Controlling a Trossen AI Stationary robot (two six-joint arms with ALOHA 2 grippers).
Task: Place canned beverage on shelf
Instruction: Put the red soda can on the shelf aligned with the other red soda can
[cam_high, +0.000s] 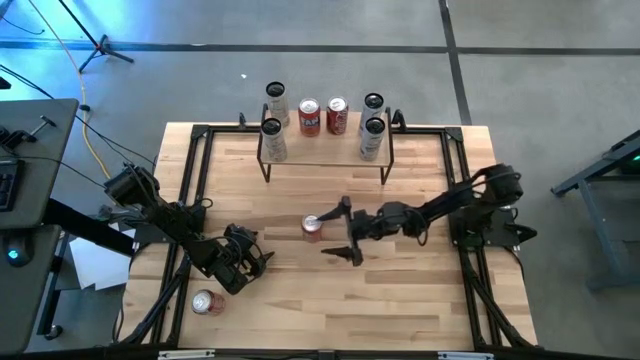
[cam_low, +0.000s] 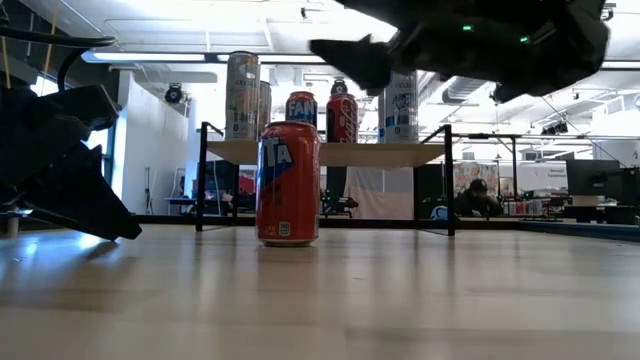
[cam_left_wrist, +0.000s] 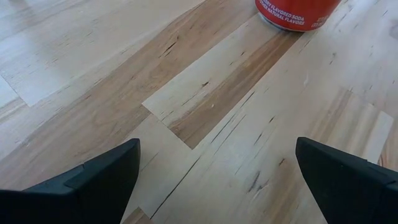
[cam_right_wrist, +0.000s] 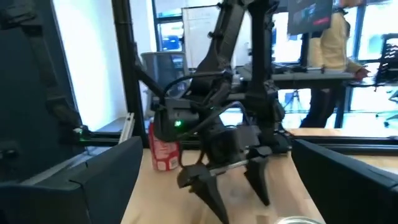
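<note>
A red can (cam_high: 313, 228) (cam_low: 288, 185) stands upright on its base in the middle of the wooden table. My right gripper (cam_high: 341, 231) (cam_low: 400, 55) is open and points level toward the table's left. It hovers just right of the can and higher than its top, whose silver rim (cam_right_wrist: 298, 219) shows below the fingers. My left gripper (cam_high: 250, 262) (cam_left_wrist: 217, 180) is open and low over the table, near and to the left of the can, whose base (cam_left_wrist: 298, 12) shows ahead of it. The shelf (cam_high: 325, 150) (cam_low: 360, 153) stands at the far side.
Several cans stand on the shelf: silver ones (cam_high: 272, 135) (cam_high: 372, 135) at its ends, two red ones (cam_high: 309, 117) between. Another red can (cam_high: 205, 301) (cam_right_wrist: 163, 149) stands near the front left corner. Black rails (cam_high: 180, 200) frame the table. A person (cam_right_wrist: 336, 62) stands in the room beyond.
</note>
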